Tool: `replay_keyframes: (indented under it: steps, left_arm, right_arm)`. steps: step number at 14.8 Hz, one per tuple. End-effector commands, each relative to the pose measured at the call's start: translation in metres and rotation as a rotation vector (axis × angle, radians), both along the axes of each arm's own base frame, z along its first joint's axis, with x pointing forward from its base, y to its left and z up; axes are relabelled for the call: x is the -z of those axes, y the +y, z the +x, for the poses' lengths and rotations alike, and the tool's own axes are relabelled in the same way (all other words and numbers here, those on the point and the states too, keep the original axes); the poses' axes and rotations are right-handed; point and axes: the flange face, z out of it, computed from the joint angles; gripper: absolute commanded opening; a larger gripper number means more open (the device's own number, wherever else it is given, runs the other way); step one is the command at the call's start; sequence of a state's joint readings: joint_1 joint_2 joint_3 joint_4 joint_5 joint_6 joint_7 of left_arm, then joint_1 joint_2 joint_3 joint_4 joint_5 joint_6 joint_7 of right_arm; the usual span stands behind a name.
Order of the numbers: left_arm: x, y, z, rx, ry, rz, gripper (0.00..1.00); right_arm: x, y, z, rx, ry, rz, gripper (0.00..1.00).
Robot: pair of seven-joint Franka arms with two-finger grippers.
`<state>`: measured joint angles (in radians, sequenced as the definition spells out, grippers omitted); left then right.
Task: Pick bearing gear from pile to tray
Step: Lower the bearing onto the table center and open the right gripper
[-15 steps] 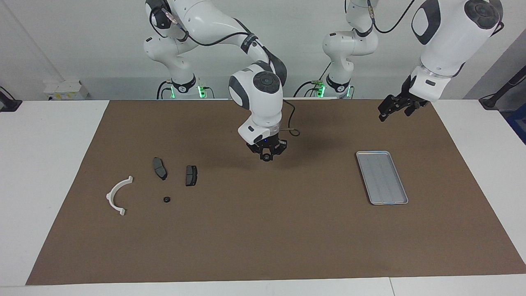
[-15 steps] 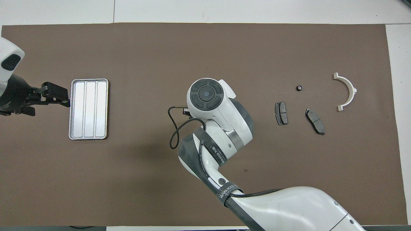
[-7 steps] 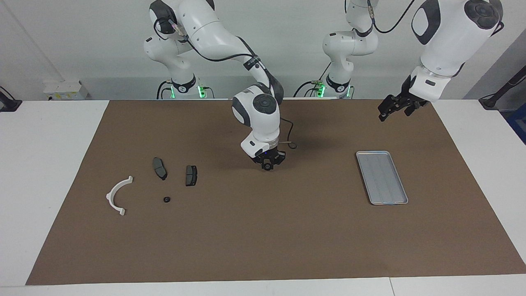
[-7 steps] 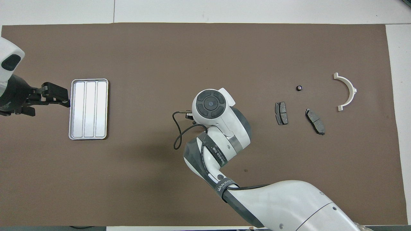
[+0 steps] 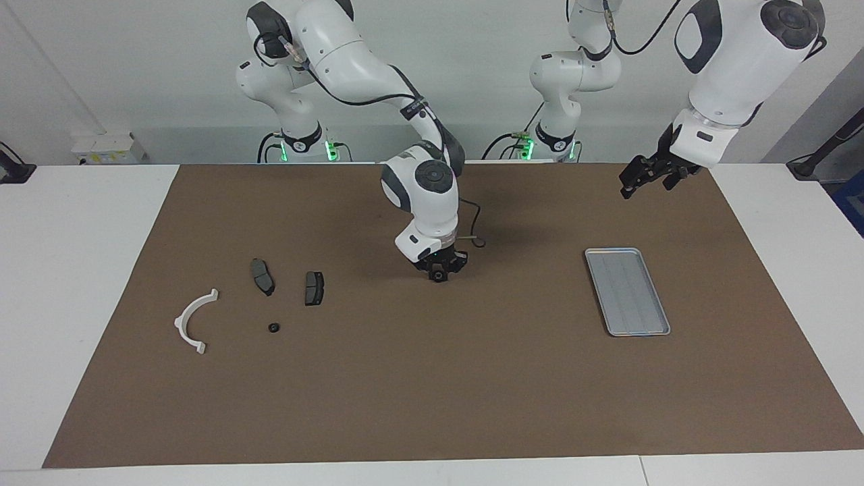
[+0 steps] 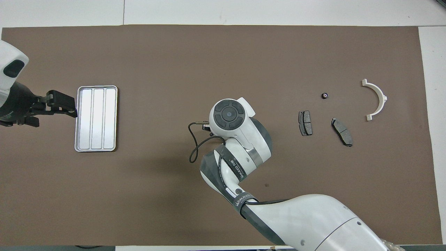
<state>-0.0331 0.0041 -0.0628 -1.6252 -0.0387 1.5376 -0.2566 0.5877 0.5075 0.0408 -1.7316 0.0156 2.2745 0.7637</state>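
Overhead, wrist hides right gripper (image 5: 439,273) — bearing gear (image 5: 439,276) too.

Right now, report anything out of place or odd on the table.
One oddity: the right gripper sits low over bare mat mid-table with a small black round piece at its fingertips, well short of the tray, which holds nothing. The pile's parts lie flat and apart. The left gripper waits, open.
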Motion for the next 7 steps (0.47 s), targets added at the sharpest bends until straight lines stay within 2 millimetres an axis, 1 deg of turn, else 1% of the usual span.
replay_keyframes:
  steps: [1,2,3,4,5,6,7]
  left_arm:
    - [-0.002,-0.001,-0.008,0.000,-0.007,-0.008,1.00]
    - [-0.002,-0.001,-0.007,0.002,-0.010,-0.008,1.00]
    - [0.000,-0.002,-0.008,0.001,-0.008,-0.009,1.00]
    - [0.004,-0.002,-0.008,-0.004,-0.011,-0.009,1.00]
    - [0.004,-0.004,-0.008,-0.012,-0.015,-0.008,1.00]
    - [0.008,-0.008,-0.009,-0.020,-0.014,-0.008,1.00]
    - [0.010,-0.017,-0.011,-0.018,-0.023,-0.008,1.00]
  right_arm:
    - [0.003,-0.002,-0.002,0.014,0.002,0.010,0.96]
    - [0.002,-0.002,-0.002,0.015,0.006,0.008,0.99]
    - [-0.004,-0.004,0.002,0.018,0.005,0.008,1.00]
    - [-0.013,-0.012,0.008,0.023,0.005,0.008,1.00]
    - [-0.027,-0.026,0.020,0.038,0.002,0.007,1.00]
    - [-0.048,-0.042,0.030,0.038,-0.007,0.012,1.00]
    - [-0.064,-0.059,0.040,0.025,-0.018,0.014,1.00]
